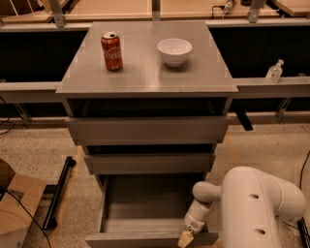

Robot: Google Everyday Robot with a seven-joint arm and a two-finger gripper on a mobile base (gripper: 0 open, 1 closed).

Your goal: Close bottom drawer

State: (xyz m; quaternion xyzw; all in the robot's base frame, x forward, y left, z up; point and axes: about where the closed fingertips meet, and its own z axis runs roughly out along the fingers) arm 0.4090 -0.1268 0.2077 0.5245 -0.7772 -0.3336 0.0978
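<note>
Robotics lab. Grey cabinet (147, 131) is standing on speckled floor (34, 150); wooden workbenches (106, 7) are running behind it; cardboard box (19, 208) is lying at its left; robot hand (186, 238) is hanging at its open bottom drawer (145, 203) front.

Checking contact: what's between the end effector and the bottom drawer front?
Nothing; in the camera view the end effector is at the front of the open bottom drawer, right end.
</note>
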